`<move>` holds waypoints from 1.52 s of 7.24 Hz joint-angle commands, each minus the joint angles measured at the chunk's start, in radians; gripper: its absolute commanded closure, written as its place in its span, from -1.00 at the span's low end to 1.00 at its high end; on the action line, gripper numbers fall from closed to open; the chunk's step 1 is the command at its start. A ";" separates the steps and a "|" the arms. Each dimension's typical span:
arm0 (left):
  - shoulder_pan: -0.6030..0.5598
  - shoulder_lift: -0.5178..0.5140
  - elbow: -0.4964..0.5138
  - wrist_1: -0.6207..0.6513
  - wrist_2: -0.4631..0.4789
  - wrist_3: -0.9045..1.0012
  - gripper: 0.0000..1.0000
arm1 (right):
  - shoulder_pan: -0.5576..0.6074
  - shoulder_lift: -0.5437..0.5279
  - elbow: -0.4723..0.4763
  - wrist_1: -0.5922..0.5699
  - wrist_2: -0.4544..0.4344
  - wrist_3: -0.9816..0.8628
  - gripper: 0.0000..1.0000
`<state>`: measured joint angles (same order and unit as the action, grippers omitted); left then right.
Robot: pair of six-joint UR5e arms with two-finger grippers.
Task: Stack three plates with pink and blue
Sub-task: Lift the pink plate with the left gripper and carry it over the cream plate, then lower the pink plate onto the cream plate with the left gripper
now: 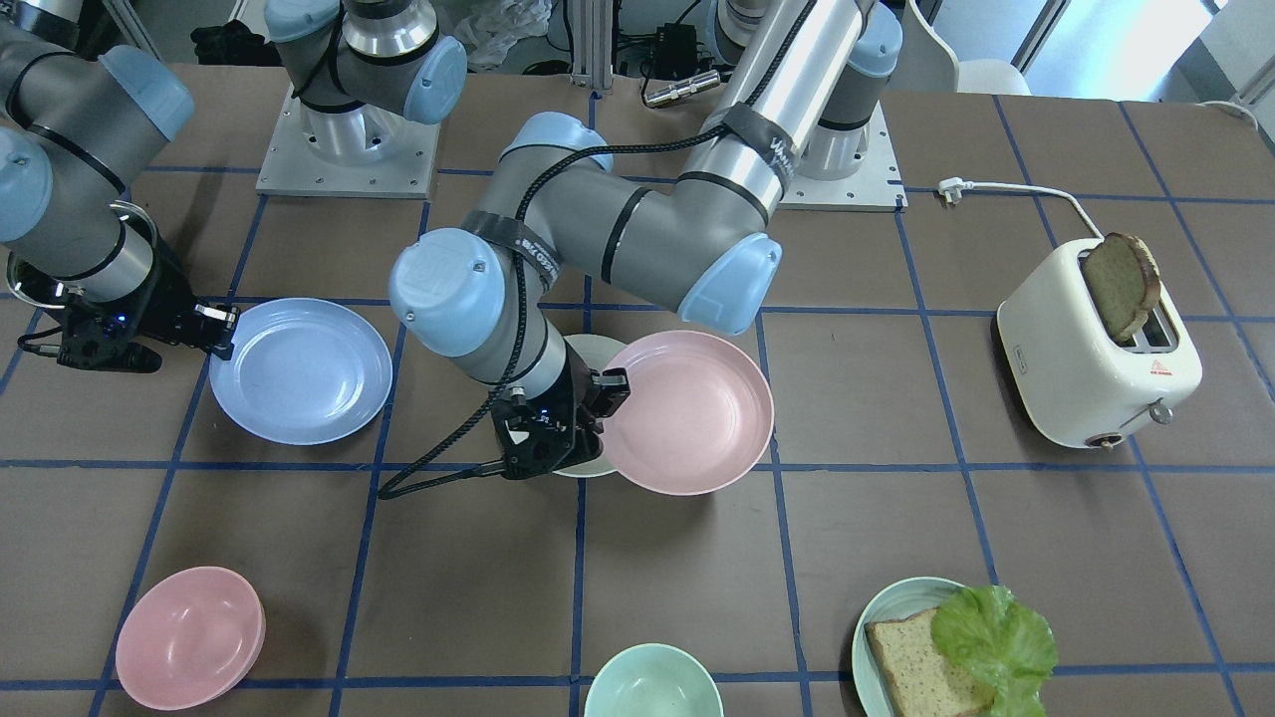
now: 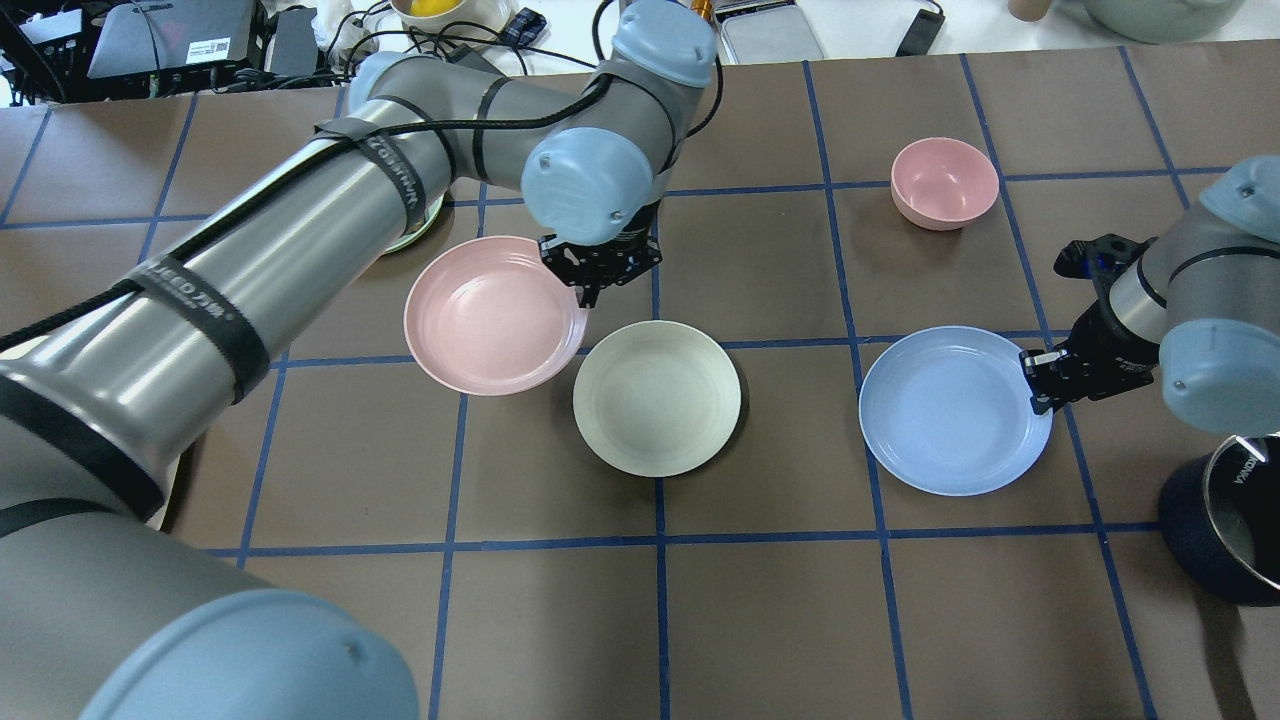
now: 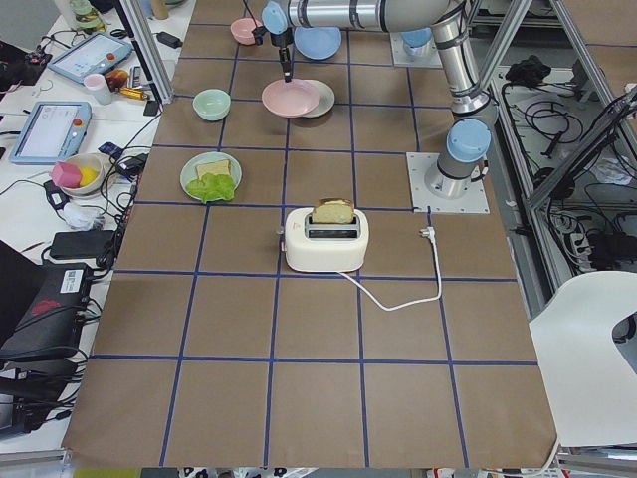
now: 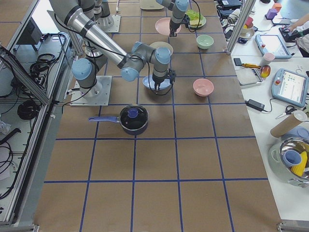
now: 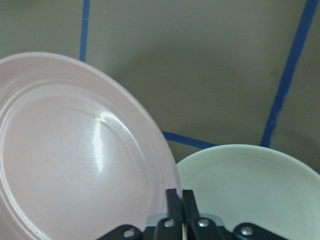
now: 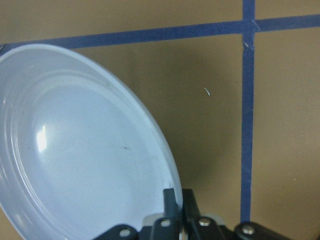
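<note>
My left gripper (image 2: 590, 287) is shut on the rim of the pale pink plate (image 2: 490, 315) and holds it tilted, its edge just over the rim of the cream-white plate (image 2: 657, 397). The left wrist view shows the shut fingers (image 5: 179, 200), the pink plate (image 5: 75, 170) and the cream plate (image 5: 245, 190) below. In the front view the pink plate (image 1: 692, 413) overlaps the cream plate (image 1: 598, 351), mostly hidden by the arm. My right gripper (image 2: 1040, 385) is shut on the rim of the light blue plate (image 2: 950, 410), also seen in the right wrist view (image 6: 75, 160).
A pink bowl (image 2: 944, 182) stands beyond the blue plate. At the operators' edge are a teal bowl (image 1: 652, 682) and a teal plate (image 1: 867, 622) with bread and lettuce. A toaster (image 1: 1096, 358) with its cable stands on my left. A dark pot (image 2: 1225, 520) is at my right.
</note>
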<state>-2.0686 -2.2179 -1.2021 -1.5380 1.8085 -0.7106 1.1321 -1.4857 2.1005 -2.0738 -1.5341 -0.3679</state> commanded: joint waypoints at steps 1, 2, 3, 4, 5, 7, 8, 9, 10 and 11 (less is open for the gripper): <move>-0.059 -0.086 0.106 -0.011 -0.049 -0.087 1.00 | 0.000 -0.005 -0.008 0.015 0.000 0.003 1.00; -0.085 -0.117 0.117 -0.020 -0.051 -0.133 1.00 | 0.000 -0.004 -0.023 0.017 -0.006 0.003 1.00; -0.109 -0.135 0.116 -0.027 -0.058 -0.174 1.00 | 0.000 0.001 -0.045 0.029 -0.015 0.003 1.00; -0.117 -0.138 0.119 -0.075 -0.058 -0.191 1.00 | 0.000 -0.004 -0.054 0.055 -0.027 0.003 1.00; -0.117 -0.128 0.119 -0.133 -0.061 -0.202 1.00 | 0.000 -0.005 -0.057 0.058 -0.029 0.001 1.00; -0.120 -0.140 0.121 -0.128 -0.074 -0.216 1.00 | 0.005 -0.015 -0.056 0.075 -0.026 0.006 1.00; -0.122 -0.141 0.121 -0.120 -0.075 -0.219 1.00 | 0.005 -0.013 -0.056 0.075 -0.024 0.006 1.00; -0.120 -0.152 0.121 -0.085 -0.081 -0.218 1.00 | 0.005 -0.013 -0.056 0.075 -0.021 0.007 1.00; -0.119 -0.160 0.121 -0.064 -0.084 -0.218 1.00 | 0.005 -0.008 -0.057 0.073 -0.018 0.010 1.00; -0.120 -0.164 0.121 -0.062 -0.083 -0.216 1.00 | 0.005 -0.011 -0.059 0.073 -0.015 0.010 1.00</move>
<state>-2.1886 -2.3753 -1.0815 -1.6117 1.7264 -0.9277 1.1366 -1.4966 2.0432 -1.9999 -1.5530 -0.3586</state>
